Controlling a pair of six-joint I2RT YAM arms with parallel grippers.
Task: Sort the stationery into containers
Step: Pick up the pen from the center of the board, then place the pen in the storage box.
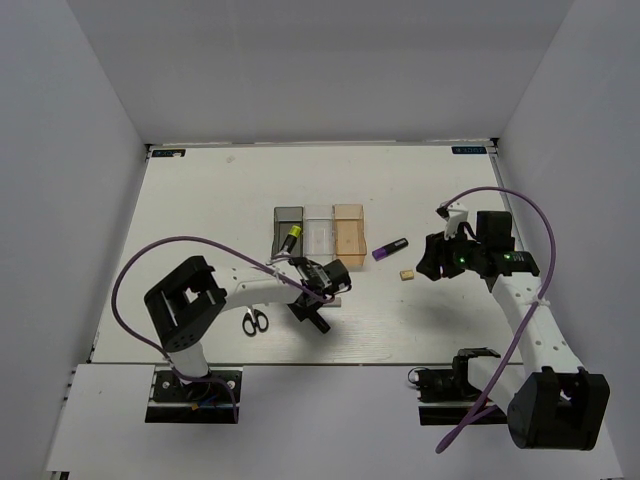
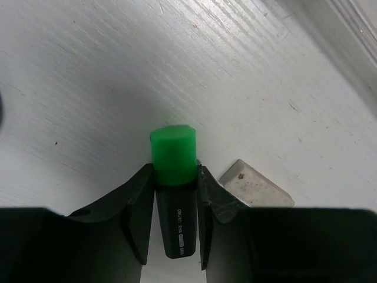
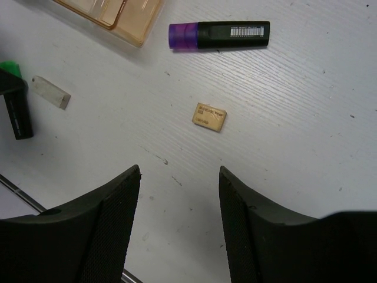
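My left gripper (image 1: pixel 313 300) is shut on the green highlighter (image 2: pixel 172 154), held low over the table in front of the bins; its green cap sticks out past the fingertips. The grey eraser (image 2: pixel 257 186) lies just right of it. My right gripper (image 3: pixel 179 174) is open and empty above the table, right of the bins. The tan block (image 3: pixel 209 116) and the purple highlighter (image 3: pixel 221 35) lie beyond it. The dark grey bin (image 1: pixel 287 228) holds the yellow highlighter (image 1: pixel 291 238). The clear bin (image 1: pixel 318 228) and the orange bin (image 1: pixel 348 230) stand beside it. The scissors (image 1: pixel 255 321) lie front left.
White walls enclose the table on three sides. The left arm's purple cable (image 1: pixel 150 260) loops over the table's left part. The right arm's cable (image 1: pixel 535 215) arcs over the right part. A bin rim (image 2: pixel 353 29) shows at the top right of the left wrist view.
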